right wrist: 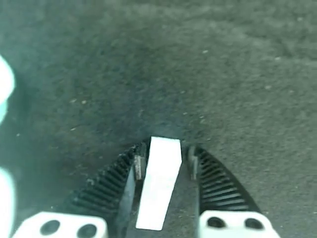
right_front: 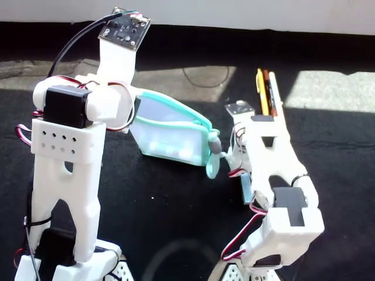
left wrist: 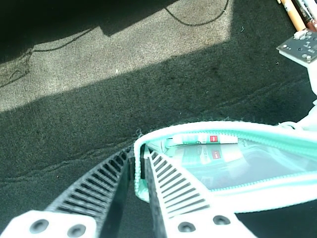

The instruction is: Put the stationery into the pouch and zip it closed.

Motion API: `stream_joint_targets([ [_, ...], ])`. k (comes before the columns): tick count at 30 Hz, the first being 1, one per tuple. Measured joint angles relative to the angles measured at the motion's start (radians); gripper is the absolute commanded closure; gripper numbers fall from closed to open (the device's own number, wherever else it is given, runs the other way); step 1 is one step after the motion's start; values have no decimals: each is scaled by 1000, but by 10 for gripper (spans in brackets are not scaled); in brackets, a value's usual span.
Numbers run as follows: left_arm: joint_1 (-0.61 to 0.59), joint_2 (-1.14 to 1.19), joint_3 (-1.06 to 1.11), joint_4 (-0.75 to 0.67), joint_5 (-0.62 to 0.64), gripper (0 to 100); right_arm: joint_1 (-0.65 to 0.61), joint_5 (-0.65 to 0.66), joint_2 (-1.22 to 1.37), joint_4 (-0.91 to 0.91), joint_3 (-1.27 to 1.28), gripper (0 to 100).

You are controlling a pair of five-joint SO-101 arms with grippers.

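Your left claw [left wrist: 138, 159] pinches the unzipped pouch [left wrist: 257, 166], your right claw [right wrist: 163, 154] is open around a white block [right wrist: 157, 191], and pens [right_front: 266, 89] still await packing.

Mint trim edges the clear pouch [right_front: 170, 132]; the eraser [right wrist: 158, 188] is white

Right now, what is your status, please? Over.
Left pincer shut on pouch end. Right pincer around white block, grip unclear. Pouch open, stationery inside; pens on table.
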Motion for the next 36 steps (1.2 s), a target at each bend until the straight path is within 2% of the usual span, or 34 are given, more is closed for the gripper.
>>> stream_joint_targets([
  [5, 0, 0, 0, 0, 0, 991, 0, 0, 71, 2, -26, 887],
  [9, 0, 0, 0, 0, 0, 991, 2, 0, 75, -6, -28, 998],
  [12, 0, 0, 0, 0, 0, 991, 18, 0, 3, -6, -26, 994],
  [15, 0, 0, 0, 0, 0, 991, 14, 0, -129, 3, -23, 993],
  [24, 0, 0, 0, 0, 0, 991, 8, -20, -802, 55, -26, 993],
  [28, 0, 0, 0, 0, 0, 991, -43, -173, -1059, -8, -87, 993],
  [31, 0, 0, 0, 0, 0, 991, -104, -267, -1158, -106, -140, 993],
  [36, 0, 0, 0, 0, 0, 991, -281, -298, -1180, -230, -216, 993],
])
